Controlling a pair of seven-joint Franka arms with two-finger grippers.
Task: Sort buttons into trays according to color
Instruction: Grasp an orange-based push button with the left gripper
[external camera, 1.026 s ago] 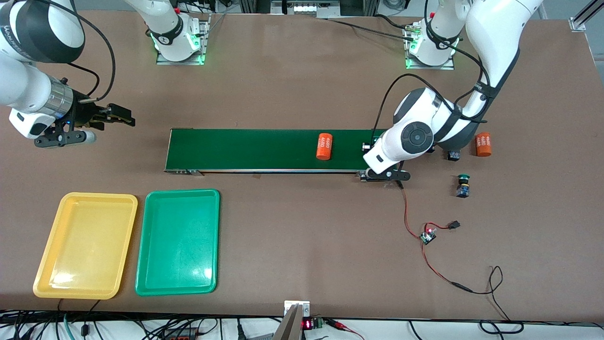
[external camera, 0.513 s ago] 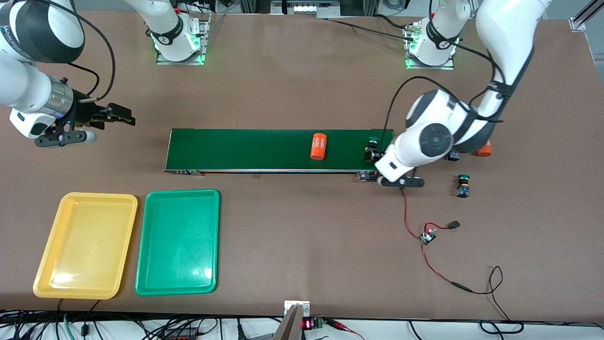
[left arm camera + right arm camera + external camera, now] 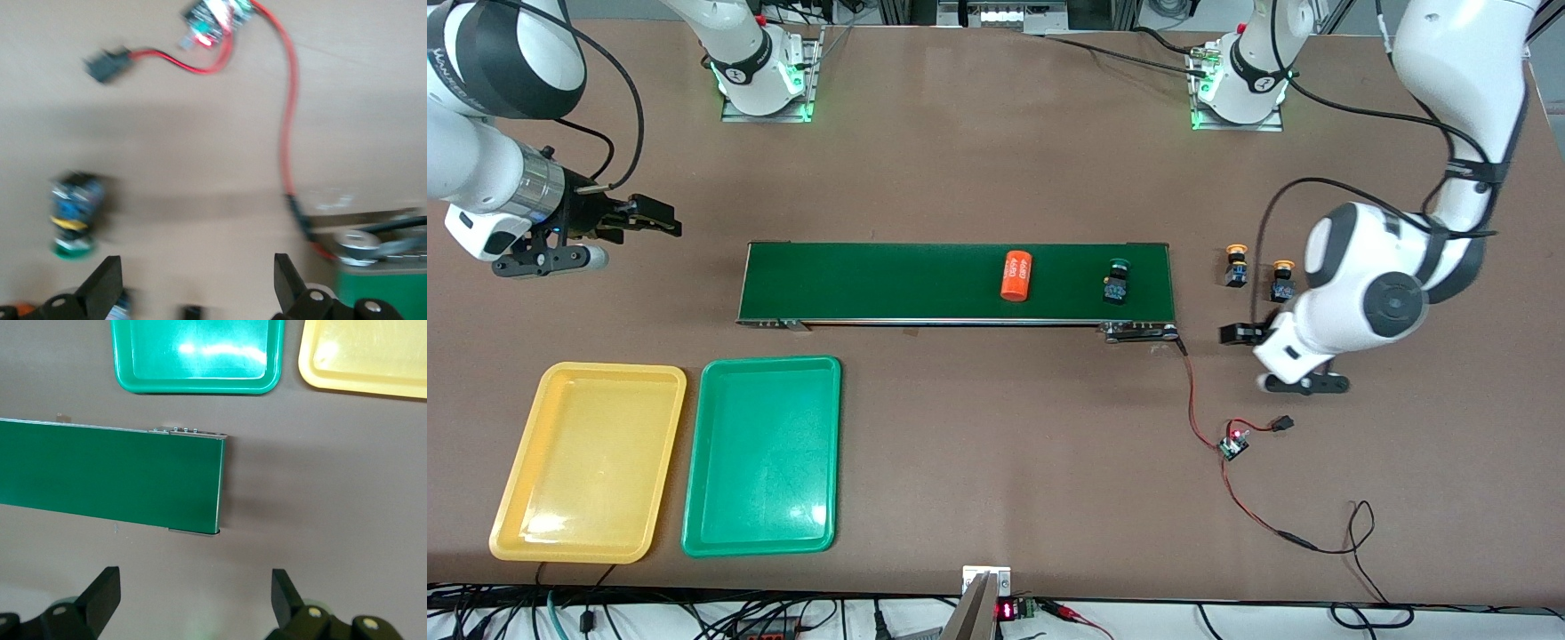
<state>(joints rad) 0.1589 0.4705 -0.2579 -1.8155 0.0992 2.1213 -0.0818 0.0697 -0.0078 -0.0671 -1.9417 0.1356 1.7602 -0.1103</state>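
Now a green button (image 3: 1117, 281) sits on the belt (image 3: 889, 283).

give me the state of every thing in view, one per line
green button: on the conveyor belt
orange cylinder: lying on the belt
yellow buttons: lying on the table
yellow tray: empty
green tray: empty
left gripper: open, empty
right gripper: open, empty
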